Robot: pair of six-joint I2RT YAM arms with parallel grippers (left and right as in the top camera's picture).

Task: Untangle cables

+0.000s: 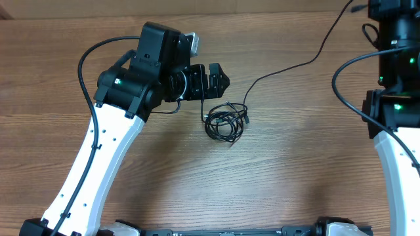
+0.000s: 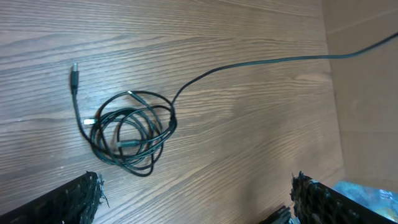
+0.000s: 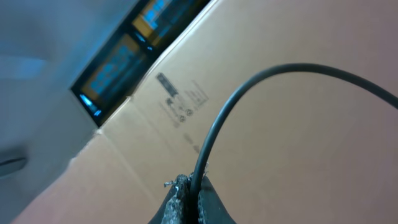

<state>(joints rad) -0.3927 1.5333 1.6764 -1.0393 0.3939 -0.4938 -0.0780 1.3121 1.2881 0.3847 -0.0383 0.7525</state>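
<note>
Left gripper [image 2: 196,199] hangs wide open and empty just off 11 o'clock of the coiled cables [image 1: 225,122], probably lining up a grab, while the right gripper [image 3: 188,196] looks pinched on one strand's far end toward 1 o'clock, likely anchoring it.

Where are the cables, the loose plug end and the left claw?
cables [image 2: 132,144], left wrist view, coiled strands.
loose plug end [image 2: 74,73], left wrist view, plug body.
left claw [image 1: 221,80], overhead view, between its fingertips.
</note>
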